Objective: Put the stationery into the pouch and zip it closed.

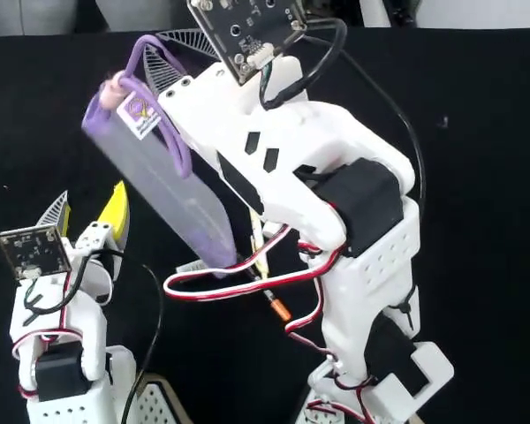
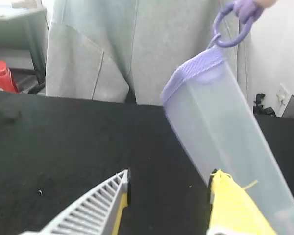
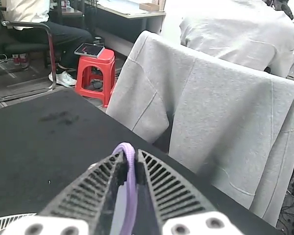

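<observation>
Pouch: we see the pale purple, see-through pouch [image 1: 163, 190] raised and tilted, its purple-edged end uppermost and its other end low toward the surface [image 1: 477, 132]. We cannot tell whether that low end touches down.
Loop: a purple loop [image 1: 175, 137] runs from the pouch's upper end, and the pouch hangs by it.
Zip: we cannot tell if it is open or closed.
Right tool: the right tool [image 3: 130, 155] is nearly closed, its two ribbed fingers pinching the purple loop between them. In the high view this tool [image 1: 163, 51] sits at the pouch's upper end.
Left tool: the left tool [image 2: 170, 176] stands wide and holds nothing. Its yellow finger [image 2: 230, 205] is just beside the pouch's lower half; whether they touch, we cannot tell.
Stationery: one thin pen-like piece with an orange end [image 1: 279, 310] lies on the surface under the right arm, outside the pouch.
Surface: black, carrying both arms.
Behind: a grey garment [image 3: 210, 112] is draped past the far edge, with a red stool [image 3: 94, 61] farther off.
</observation>
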Controlling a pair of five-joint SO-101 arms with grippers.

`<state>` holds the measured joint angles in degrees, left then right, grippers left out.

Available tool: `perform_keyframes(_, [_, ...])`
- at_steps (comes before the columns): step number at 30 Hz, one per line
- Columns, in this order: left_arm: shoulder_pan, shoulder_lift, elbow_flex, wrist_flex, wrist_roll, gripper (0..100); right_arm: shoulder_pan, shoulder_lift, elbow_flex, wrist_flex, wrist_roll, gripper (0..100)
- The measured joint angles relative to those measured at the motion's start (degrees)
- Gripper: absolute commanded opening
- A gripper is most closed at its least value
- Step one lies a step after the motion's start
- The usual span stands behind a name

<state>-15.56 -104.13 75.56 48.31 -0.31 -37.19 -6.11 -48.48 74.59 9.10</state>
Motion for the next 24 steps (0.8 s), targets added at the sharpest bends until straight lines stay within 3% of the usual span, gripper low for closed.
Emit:
perform_keyframes(6, [2.90, -0.09, -4.66, 1.41, 6.33, 27, 0.00, 0.00, 0.00, 0.00, 0.00, 1.1])
perform_keyframes(15, [24.00, -0.70, -21.54, 13.36, 8.00, 27, 0.00, 0.00, 0.00, 0.00, 0.00, 1.1])
perform_keyframes(18, [23.21, -0.70, -20.48, 10.64, 8.09, 27, 0.00, 0.00, 0.00, 0.00, 0.00, 1.1])
perform_keyframes(24, [12.66, -0.62, -7.65, -2.20, 8.62, 27, 0.00, 0.00, 0.00, 0.00, 0.00, 1.1])
